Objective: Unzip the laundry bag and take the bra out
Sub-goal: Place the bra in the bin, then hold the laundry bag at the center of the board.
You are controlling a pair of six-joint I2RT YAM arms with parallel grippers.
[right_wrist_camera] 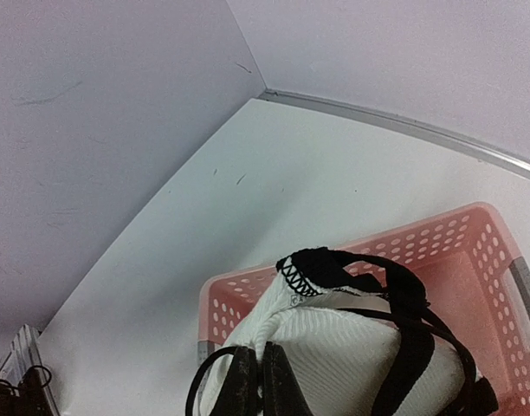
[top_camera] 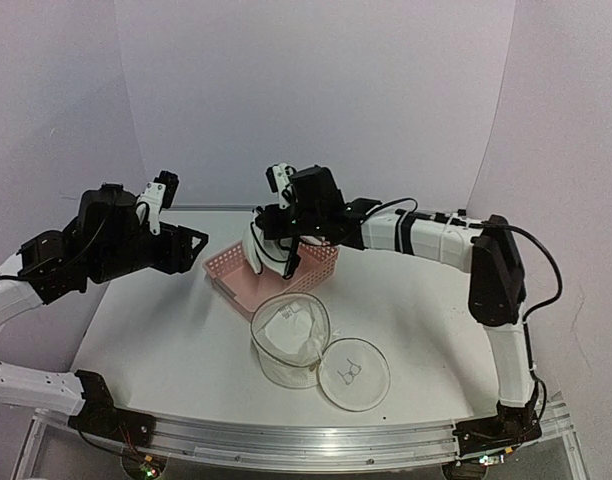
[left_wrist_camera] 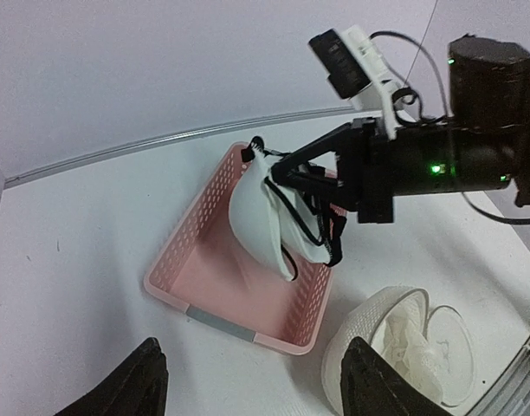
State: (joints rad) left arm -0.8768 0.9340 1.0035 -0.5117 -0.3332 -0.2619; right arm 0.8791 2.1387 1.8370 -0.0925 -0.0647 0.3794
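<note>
Bra [top_camera: 258, 248] hangs in the air, right over the pink basket [top_camera: 224, 268]. My right fingers [right_wrist_camera: 276, 386] are pinched tight on its white cloth, with almost no gap between them. The black straps loop down on both sides. I hold it up high so no part drags on the basket wall. I think I hold it here because the basket looks like a good spot to drop it, but that is only my guess.

My bag [top_camera: 289, 338] sits on the desk [top_camera: 156, 330], just in front of the basket and nearer to me. Its zip is open, and the lid lies flat next to the round bowl part, with the little black logo on it. So the opening part of the job looks done, and the bra is out. Something white lies inside the bowl part. I cannot tell what it is.

My left fingers [left_wrist_camera: 137, 381] are spread wide and hold nothing. They hover off to the left, well apart from the bag and the basket, and they point toward them. I think they are kept over there so they do not bump my right arm while it carries the bra.
</note>
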